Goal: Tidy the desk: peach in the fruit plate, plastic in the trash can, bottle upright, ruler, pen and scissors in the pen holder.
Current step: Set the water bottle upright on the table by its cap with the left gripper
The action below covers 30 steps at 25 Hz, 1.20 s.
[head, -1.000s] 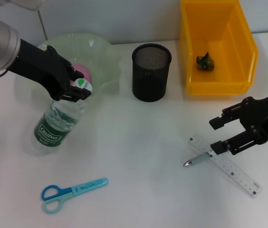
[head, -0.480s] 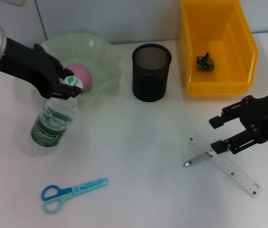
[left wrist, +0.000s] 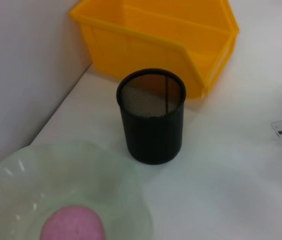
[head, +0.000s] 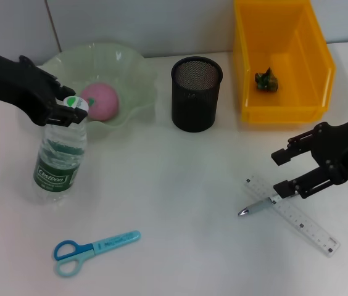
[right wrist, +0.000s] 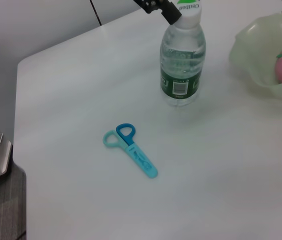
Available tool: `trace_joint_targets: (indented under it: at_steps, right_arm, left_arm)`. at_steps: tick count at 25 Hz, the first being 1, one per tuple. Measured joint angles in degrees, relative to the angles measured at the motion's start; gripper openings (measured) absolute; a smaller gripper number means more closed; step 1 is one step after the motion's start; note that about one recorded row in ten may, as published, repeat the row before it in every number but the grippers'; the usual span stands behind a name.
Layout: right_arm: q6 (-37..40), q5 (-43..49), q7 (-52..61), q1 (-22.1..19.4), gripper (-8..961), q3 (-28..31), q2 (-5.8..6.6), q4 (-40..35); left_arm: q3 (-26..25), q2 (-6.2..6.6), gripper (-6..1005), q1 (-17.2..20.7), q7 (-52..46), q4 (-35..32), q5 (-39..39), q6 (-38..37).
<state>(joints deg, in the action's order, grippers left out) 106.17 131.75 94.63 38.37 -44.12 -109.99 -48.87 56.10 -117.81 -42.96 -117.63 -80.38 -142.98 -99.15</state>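
Left gripper (head: 68,111) is clamped on the cap of the bottle (head: 57,157), held upright near the bench's left edge. Right gripper (head: 285,172) is spread above the pen (head: 255,207). Beside the bottle, scissors (right wrist: 130,148) are seen on bare surface.

A white desk (head: 180,179) meets a pale wall (head: 137,24).

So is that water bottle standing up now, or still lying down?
Standing upright: the water bottle rests on its base, cap on top, with the left claw at the cap.
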Motion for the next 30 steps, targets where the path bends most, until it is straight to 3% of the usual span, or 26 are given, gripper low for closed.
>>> trace_joint_targets:
  at_steps: [10, 30]
  right_arm:
    - [0.0, 0.0, 0.0, 0.3, 756, 0.0, 0.14, 0.0]
    - [-0.4, 0.0, 0.1, 1.5, 755, 0.0, 0.20, 0.6]
  left_arm:
    - [-3.2, 0.82, 419, 0.7, -0.2, -0.7, -0.4, -1.8]
    - [-4.7, 2.48, 417, 1.4, -0.5, -0.9, -0.4, -1.9]
